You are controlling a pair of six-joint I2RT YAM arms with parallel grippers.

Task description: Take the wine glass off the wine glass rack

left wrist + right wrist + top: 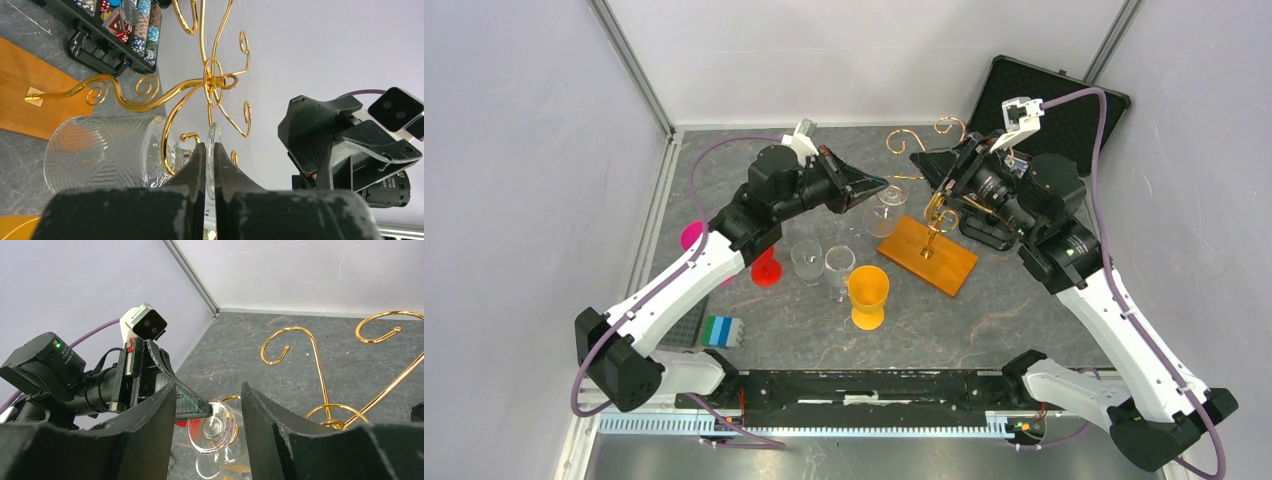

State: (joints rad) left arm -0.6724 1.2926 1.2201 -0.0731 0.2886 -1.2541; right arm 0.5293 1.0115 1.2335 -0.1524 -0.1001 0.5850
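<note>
Left gripper [210, 150] is clamping the foot of the wine glass [100, 155]. The glass is hanging bowl-down, its stem caught in a curled arm of the wine glass rack [215, 82]. Just beyond, right gripper [207, 390] is hovering beside the rack's top, fingers apart.

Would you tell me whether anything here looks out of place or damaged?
Nothing stands out: the wine glass hangs bowl-down on the wine glass rack, its foot pinched in the left claw; nothing is spilled.
</note>
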